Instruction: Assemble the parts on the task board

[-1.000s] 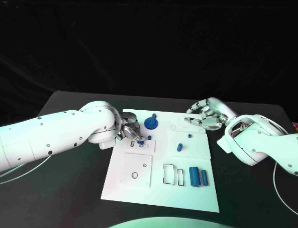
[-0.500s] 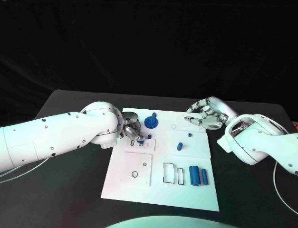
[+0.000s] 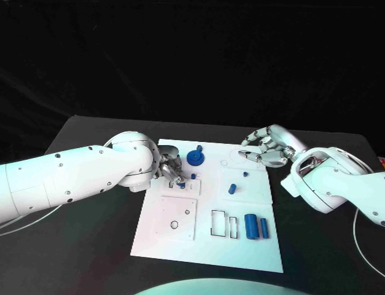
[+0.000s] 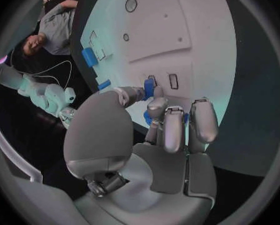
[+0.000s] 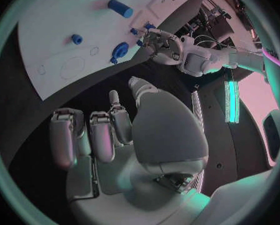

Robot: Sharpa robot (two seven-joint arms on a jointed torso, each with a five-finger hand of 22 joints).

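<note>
The white board (image 3: 179,236) lies mid-table with bare black table (image 3: 86,246) along its sides. The left hand (image 3: 170,170) pinches a small blue part (image 4: 149,88) by the board's left edge. The right hand (image 3: 264,147) hovers, fingers curled and holding nothing, over the far right corner.
</note>
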